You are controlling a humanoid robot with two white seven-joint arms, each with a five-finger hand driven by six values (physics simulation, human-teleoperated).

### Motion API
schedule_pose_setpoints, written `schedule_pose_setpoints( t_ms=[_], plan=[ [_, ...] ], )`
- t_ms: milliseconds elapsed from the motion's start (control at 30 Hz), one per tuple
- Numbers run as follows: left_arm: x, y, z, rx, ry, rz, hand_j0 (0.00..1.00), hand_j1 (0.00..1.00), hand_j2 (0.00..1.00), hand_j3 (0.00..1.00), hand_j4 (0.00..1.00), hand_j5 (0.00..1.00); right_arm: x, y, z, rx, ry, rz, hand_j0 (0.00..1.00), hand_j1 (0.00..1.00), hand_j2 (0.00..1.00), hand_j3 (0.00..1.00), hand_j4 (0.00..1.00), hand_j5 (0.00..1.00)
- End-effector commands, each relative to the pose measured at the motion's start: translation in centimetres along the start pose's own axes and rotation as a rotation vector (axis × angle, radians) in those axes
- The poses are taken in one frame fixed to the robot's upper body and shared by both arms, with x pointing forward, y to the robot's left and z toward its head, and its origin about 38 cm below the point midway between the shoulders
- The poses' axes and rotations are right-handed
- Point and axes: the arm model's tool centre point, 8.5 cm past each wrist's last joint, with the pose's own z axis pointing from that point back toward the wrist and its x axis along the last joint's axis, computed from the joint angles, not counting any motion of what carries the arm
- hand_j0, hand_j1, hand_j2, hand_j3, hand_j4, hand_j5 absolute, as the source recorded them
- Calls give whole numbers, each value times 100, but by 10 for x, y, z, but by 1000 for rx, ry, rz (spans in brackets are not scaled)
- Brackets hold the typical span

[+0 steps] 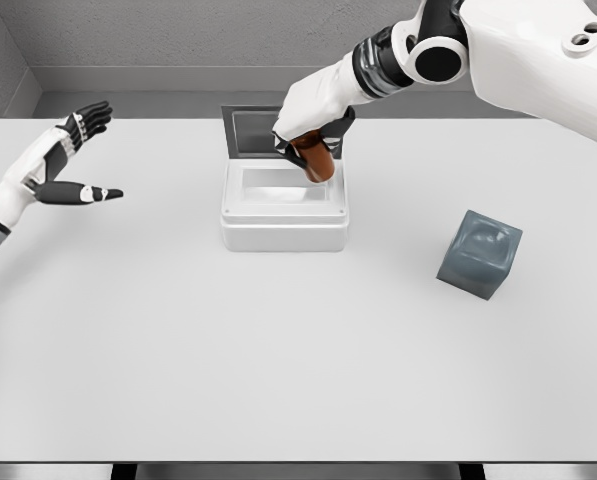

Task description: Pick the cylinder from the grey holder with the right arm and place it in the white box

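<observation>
Head view: right hand grips cylinder over white box.

I see the brown cylinder tilted, its lower end dipping over the back right corner of the white box, up at twelve o'clock on the tabletop. The box is open, lid raised behind it, its inside pale. My grey holder, a dark cube with a dimpled top, sits well apart at three o'clock, turned slightly askew.
</observation>
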Motion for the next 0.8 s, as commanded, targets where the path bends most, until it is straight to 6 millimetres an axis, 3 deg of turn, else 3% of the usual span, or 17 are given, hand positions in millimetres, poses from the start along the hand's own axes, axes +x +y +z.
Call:
schedule_pose_setpoints(
  t_ms=[0,33,233,267,300,333,433,500,567,633,733,767],
  plan=[
    [-2,-7,-5,-29,16,-22,100,100,100,100,100,100,0,-1,0,-4,1,-3,39,39,39,39,39,39],
    [6,-4,-16,-57,17,-74,100,100,100,100,100,100,0,-1,-1,-4,0,-2,39,39,39,39,39,39],
    [10,-26,-41,-71,-26,-37,100,100,100,100,100,100,1,-1,-2,-5,-2,-2,41,41,41,41,41,41],
    [12,-27,-46,-71,-36,-33,100,100,100,100,100,100,0,-2,-1,-9,-1,-3,48,48,48,48,48,48],
    [10,-28,-51,-62,-31,-16,100,100,100,100,100,100,3,-3,-2,-19,-8,1,88,88,88,88,88,88],
    [7,-31,-55,-57,-26,-1,100,100,100,100,100,100,5,-4,-3,-21,-16,5,100,100,100,100,100,100],
    [7,-40,-63,-60,-35,21,100,100,100,100,100,100,9,-9,-3,-31,-28,16,100,100,100,100,100,100],
    [7,-40,-63,-60,-35,21,100,100,100,100,100,100,15,-28,7,-69,-38,48,100,100,100,100,100,100],
    [7,-39,-63,-60,-34,20,100,100,100,100,100,100,19,-34,13,-91,-49,59,100,100,100,100,100,100],
    [7,-36,-60,-56,-31,15,100,100,100,100,100,100,7,-40,44,-177,-14,32,100,100,100,100,100,100],
    [9,-38,-64,-51,-45,27,100,100,100,100,100,100,25,-22,69,-208,-61,42,100,100,100,100,100,100],
    [14,-40,-71,-54,-60,31,100,100,100,100,100,100,35,-12,86,-228,-77,53,100,100,100,100,100,100]
  ],
)
